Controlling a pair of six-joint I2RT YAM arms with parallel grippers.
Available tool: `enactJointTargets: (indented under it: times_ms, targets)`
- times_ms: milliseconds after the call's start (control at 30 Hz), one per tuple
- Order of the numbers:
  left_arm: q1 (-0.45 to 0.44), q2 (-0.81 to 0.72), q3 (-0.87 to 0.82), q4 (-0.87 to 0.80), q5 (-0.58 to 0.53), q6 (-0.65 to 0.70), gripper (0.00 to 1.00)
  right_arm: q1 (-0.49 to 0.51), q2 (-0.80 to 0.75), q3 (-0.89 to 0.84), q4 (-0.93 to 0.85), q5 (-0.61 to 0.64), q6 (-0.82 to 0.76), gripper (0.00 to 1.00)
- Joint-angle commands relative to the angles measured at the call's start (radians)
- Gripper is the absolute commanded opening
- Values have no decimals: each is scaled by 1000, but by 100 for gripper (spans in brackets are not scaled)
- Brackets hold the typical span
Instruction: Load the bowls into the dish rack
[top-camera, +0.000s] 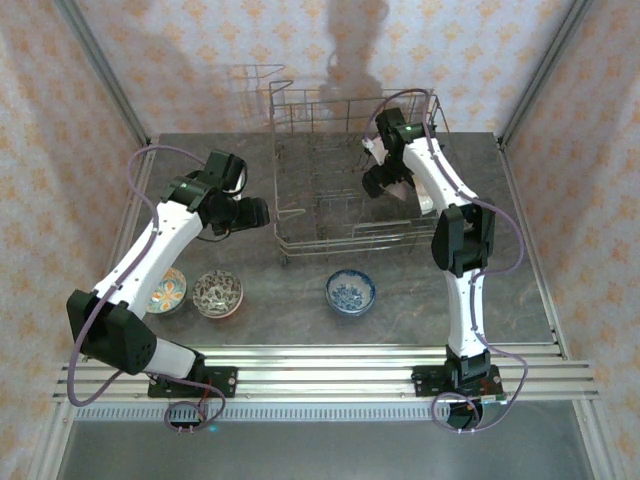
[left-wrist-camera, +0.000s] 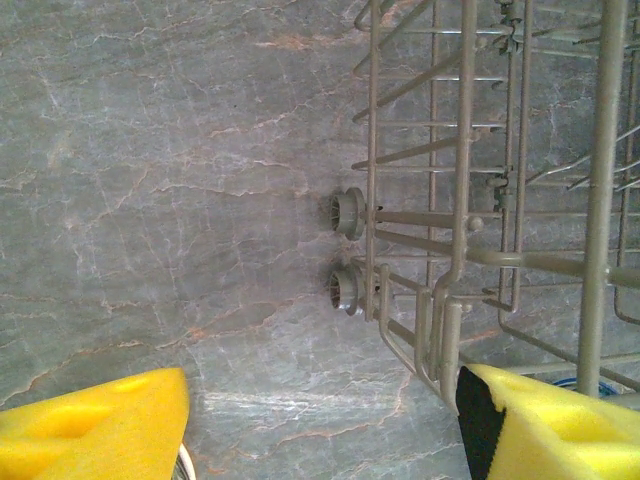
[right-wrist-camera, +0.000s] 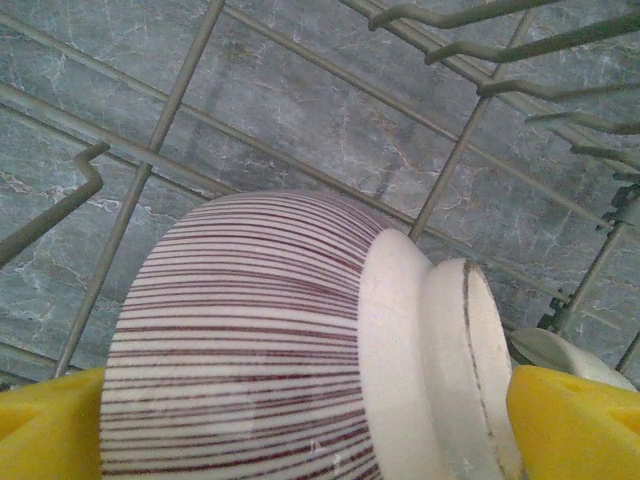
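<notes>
Plainly unfinished: the right claw (right-wrist-camera: 310, 425) grips a striped bowl (right-wrist-camera: 240, 330) low inside the dish rack (top-camera: 300, 148), beside a white bowl (right-wrist-camera: 565, 352) already racked; the left claw (left-wrist-camera: 320, 420) gapes empty, and three bowls (top-camera: 218, 294) wait on the bench (top-camera: 490, 300).

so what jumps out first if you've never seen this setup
A purple-striped bowl sits sideways between the yellow fingers of the right gripper, down inside the wire dish rack at the back of the table. In front of the rack stand two patterned bowls at the left and a blue bowl near the middle. The left gripper hangs open and empty by the rack's left side.
</notes>
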Motion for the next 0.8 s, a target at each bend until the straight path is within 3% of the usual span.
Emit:
enactJointTargets:
  times_ms: [0, 400, 767]
  targets:
    - [-15, 18, 34, -31, -38, -19, 72, -12, 11, 45, -1, -33, -18, 92]
    - [-26, 51, 51, -25, -31, -17, 72, -18, -16, 20, -22, -25, 12, 75]
    - [-30, 63, 49, -8, -16, -12, 72, -18, -43, 33, -52, 59, 147, 60]
